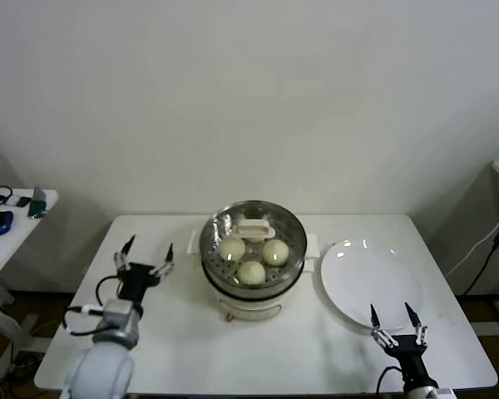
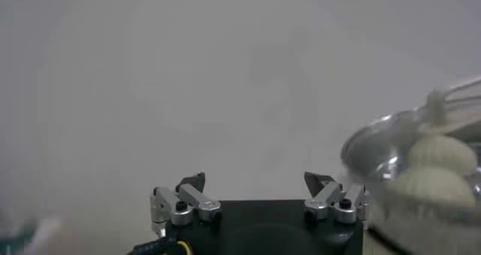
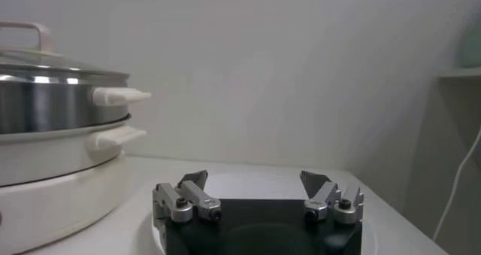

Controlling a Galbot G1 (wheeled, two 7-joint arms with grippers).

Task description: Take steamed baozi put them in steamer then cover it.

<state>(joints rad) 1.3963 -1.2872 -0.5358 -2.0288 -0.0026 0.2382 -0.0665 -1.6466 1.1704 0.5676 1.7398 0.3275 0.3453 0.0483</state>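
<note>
The steel steamer (image 1: 253,287) stands mid-table on its white base. The clear glass cover (image 1: 293,226) with a cream handle (image 1: 253,228) lies on top of it. Three cream-white baozi (image 1: 251,272) show through the glass. My left gripper (image 1: 147,255) is open and empty, left of the steamer and apart from it. My right gripper (image 1: 394,315) is open and empty at the table's front right, by the near edge of the white plate (image 1: 368,281). The steamer also shows in the right wrist view (image 3: 52,106). The left wrist view shows the lid rim (image 2: 391,140), blurred.
A small side table (image 1: 17,218) with dark gadgets stands at the far left. A cable (image 1: 491,249) hangs at the right, beyond the table edge. The white wall is close behind the table.
</note>
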